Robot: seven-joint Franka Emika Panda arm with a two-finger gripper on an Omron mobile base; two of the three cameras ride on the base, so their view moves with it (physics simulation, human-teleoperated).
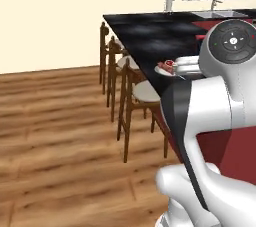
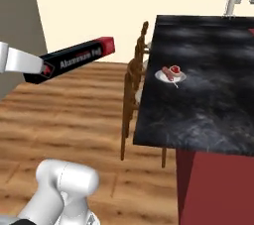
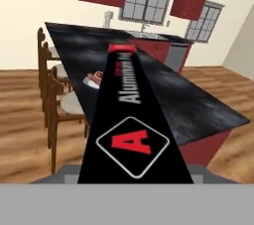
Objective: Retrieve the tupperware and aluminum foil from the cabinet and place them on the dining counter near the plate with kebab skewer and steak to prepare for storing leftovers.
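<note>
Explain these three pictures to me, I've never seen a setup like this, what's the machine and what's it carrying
It is a rendered kitchen with a white robot arm on a driving base. Two cameras sit behind the arm, left and right; the third looks along its hand. The end effector carries the aluminum foil, a long black box with a red end, out over the wooden floor. Ahead stands the dining counter, glossy black on top, with wooden stools beside it. On it sits the plate, white, holding red food. The fingers themselves are gripping the box.
</note>
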